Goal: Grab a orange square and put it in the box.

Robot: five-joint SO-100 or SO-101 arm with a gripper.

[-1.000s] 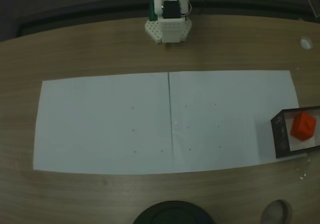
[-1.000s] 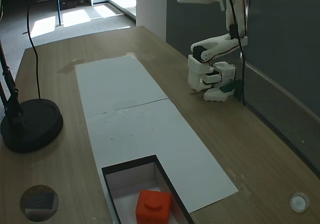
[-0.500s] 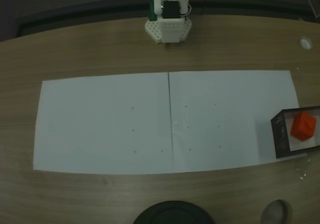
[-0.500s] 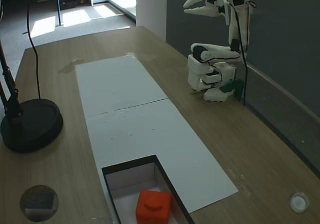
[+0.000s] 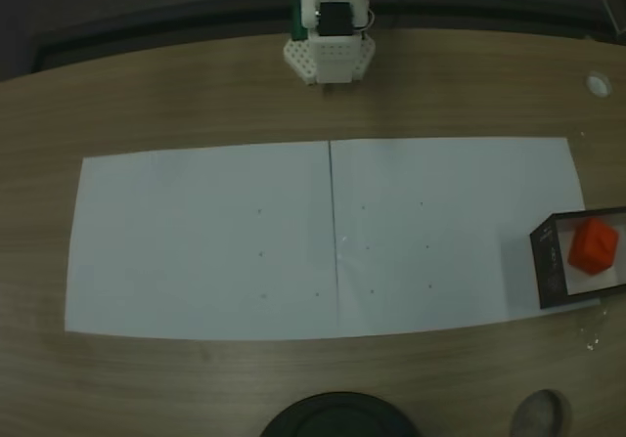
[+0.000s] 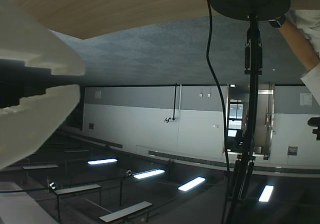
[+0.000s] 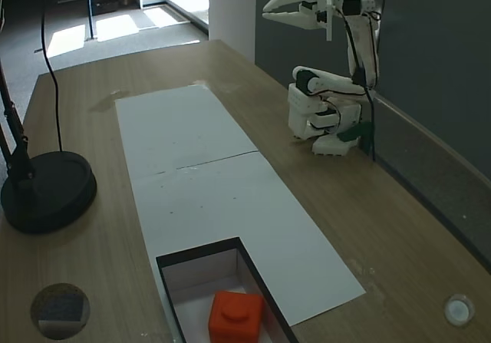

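The orange square (image 5: 594, 245) lies inside the dark thin-walled box (image 5: 548, 261) at the right end of the paper; in the side fixed view the orange square (image 7: 236, 316) sits on the pale bottom of the box (image 7: 198, 254) at the bottom edge. The arm is folded back over its white base (image 5: 328, 58) at the far edge of the table. My gripper (image 7: 266, 11) is held high in the air, far from the box, its white fingertips together with nothing between them. In the wrist view the gripper (image 6: 80, 81) points out into the room.
Two white paper sheets (image 5: 323, 237) cover the middle of the wooden table. A round black stand base (image 7: 46, 189) sits near the table edge, and its pole (image 6: 251, 83) shows in the wrist view. A person's arm (image 6: 300, 38) is at the upper right there. A small white disc (image 7: 458, 310) lies near the corner.
The folded arm has tipped its gripper lower and further out over the table in the side view. The orange square and the box have not moved.
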